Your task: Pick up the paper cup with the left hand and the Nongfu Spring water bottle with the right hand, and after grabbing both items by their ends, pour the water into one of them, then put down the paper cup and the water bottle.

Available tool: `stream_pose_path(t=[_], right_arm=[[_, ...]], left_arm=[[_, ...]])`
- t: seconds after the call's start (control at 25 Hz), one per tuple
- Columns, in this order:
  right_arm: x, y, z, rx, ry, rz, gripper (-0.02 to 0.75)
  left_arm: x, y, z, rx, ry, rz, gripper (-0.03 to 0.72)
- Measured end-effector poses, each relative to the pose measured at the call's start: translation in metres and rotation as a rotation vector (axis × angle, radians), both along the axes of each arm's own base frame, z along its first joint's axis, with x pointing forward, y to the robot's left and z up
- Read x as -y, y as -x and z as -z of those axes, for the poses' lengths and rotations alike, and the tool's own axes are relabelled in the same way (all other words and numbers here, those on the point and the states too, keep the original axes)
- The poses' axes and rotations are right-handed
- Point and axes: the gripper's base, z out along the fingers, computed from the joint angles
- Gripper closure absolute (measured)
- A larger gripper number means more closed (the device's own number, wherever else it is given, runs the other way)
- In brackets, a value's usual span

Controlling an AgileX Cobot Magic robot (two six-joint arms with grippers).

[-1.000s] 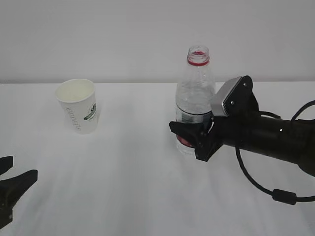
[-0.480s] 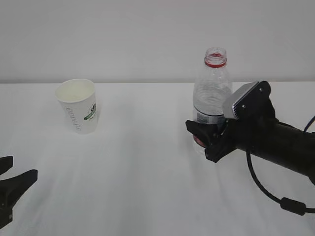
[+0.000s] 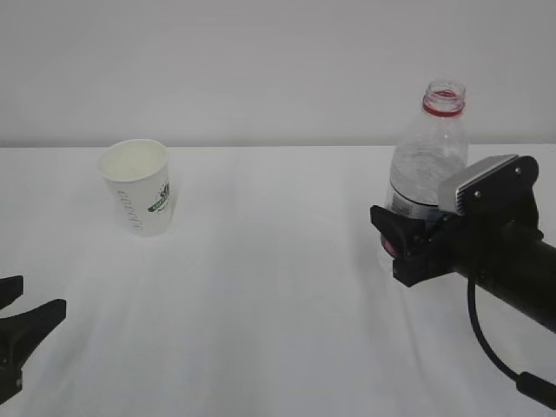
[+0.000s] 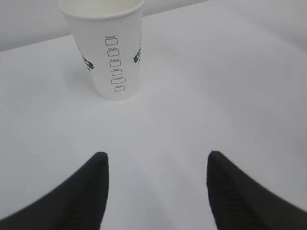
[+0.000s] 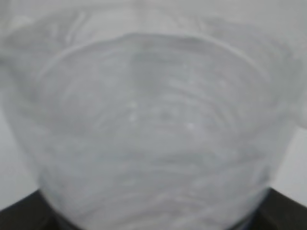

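Note:
The paper cup (image 3: 139, 187) stands upright on the white table (image 3: 261, 295) at the left, white with green print and apart from both grippers. In the left wrist view the paper cup (image 4: 108, 52) is straight ahead, well beyond my left gripper (image 4: 157, 155), which is open and empty. My left gripper (image 3: 42, 293) sits low at the table's front left. My right gripper (image 3: 401, 236) is shut on the lower body of the upright, capless Nongfu Spring water bottle (image 3: 427, 165). The bottle (image 5: 153, 120) fills the right wrist view, between dark fingers (image 5: 19, 218). I cannot make out the water.
The white table runs back to a plain pale wall (image 3: 261, 69). The right arm's black body and cable (image 3: 486, 347) cross the right side of the table. Only the cup and bottle stand on the table.
My right gripper has carried the bottle steadily to the right, still upright. The cup and the left gripper have not moved.

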Motion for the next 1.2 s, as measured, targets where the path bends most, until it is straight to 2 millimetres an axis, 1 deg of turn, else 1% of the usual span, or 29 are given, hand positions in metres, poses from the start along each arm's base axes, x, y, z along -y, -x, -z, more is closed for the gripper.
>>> stream_pose_path(t=[0.2, 0.44, 0.72, 0.96, 1.2], right_arm=[[0.007, 0.009, 0.007, -0.024, 0.041, 0.044, 0.235], [0.011, 0.01, 0.009, -0.032, 0.043, 0.081, 0.235], [0.018, 0.007, -0.002, 0.003, 0.022, 0.172, 0.235], [0.024, 0.006, -0.003, 0.002, 0.009, 0.239, 0.235], [0.025, 0.006, -0.003, 0.001, 0.006, 0.249, 0.235]], left_arm=[[0.0, 0.0, 0.0, 0.0, 0.0, 0.0, 0.223], [0.0, 0.0, 0.0, 0.0, 0.0, -0.002, 0.223], [0.0, 0.0, 0.0, 0.0, 0.0, -0.002, 0.224], [0.0, 0.0, 0.0, 0.0, 0.0, -0.004, 0.227], [-0.001, 0.0, 0.0, 0.0, 0.001, -0.012, 0.228]])
